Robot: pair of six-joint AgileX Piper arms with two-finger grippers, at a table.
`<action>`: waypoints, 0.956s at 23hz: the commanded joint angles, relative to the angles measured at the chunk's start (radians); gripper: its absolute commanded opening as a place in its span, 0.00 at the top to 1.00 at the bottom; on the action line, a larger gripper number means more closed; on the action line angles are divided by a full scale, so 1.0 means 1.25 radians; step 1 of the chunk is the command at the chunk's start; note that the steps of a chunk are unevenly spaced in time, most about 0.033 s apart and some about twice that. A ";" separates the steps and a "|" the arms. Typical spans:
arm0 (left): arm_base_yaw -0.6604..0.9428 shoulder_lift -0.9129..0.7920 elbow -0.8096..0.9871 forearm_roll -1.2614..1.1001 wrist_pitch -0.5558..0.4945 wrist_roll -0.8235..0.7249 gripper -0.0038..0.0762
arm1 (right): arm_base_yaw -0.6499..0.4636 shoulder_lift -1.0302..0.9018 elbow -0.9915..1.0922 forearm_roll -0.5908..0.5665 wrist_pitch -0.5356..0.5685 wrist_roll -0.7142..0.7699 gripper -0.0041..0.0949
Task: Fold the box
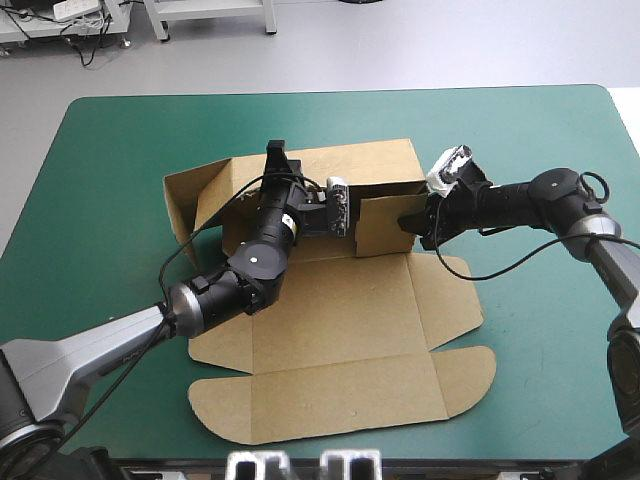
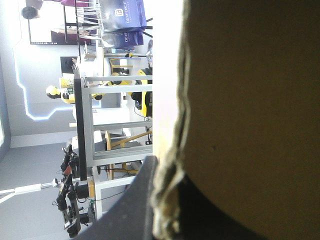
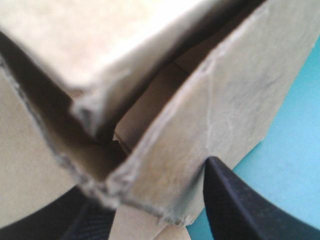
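Wall-raising is underway: left gripper (image 1: 296, 167) clamps the box, right gripper (image 1: 412, 224) is part open around a wall; next probably needs its flaps tucked inward.

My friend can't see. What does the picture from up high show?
A brown box lies half folded on a teal-green table, far walls raised, lid flat toward the near edge. The left gripper pinches a raised wall near the middle; the right gripper is part open around another.

Raised box (image 1: 335, 305) central; cover (image 1: 545, 335) seemingly free.
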 commanded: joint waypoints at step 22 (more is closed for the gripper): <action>-0.005 -0.019 -0.019 0.110 0.038 -0.017 0.92 | 0.003 -0.025 -0.019 0.253 -0.068 -0.116 0.97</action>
